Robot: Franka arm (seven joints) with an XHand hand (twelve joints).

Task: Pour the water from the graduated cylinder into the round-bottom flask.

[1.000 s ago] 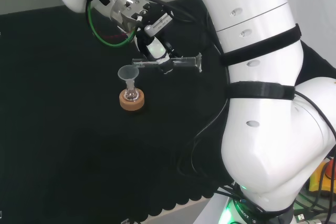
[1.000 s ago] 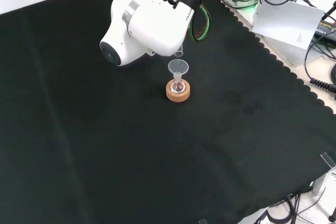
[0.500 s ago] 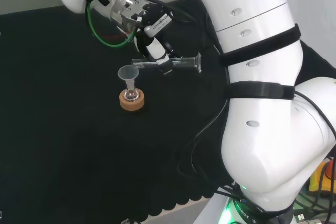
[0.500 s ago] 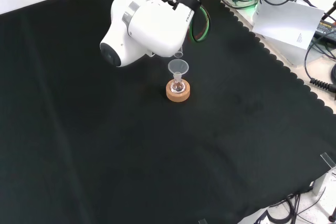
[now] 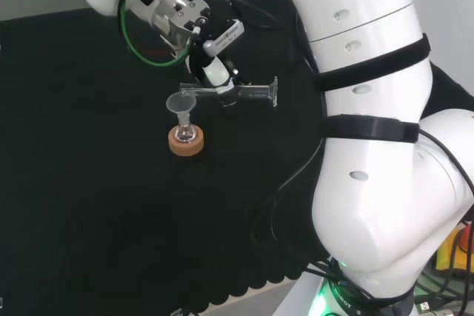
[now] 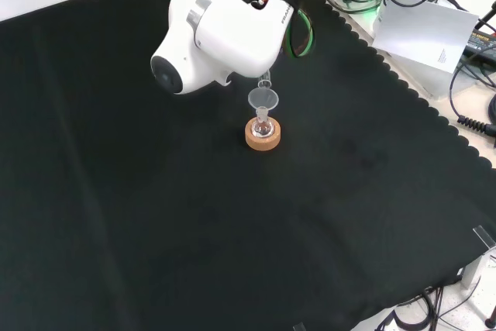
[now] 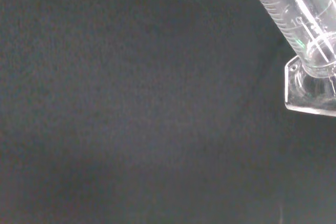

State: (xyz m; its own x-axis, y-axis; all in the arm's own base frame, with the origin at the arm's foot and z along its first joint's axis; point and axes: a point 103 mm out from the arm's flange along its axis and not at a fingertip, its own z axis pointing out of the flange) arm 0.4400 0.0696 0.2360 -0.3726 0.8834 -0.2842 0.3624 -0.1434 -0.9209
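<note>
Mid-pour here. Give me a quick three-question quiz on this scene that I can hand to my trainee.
1. True or false: the graduated cylinder lies about level in the robot hand, in the head view.
2. What sits in the neck of the round-bottom flask? A) a stopper B) a funnel C) nothing
3. What does the flask stand on?

Key: 1 true. 2 B. 3 a cork ring on the black cloth.
</note>
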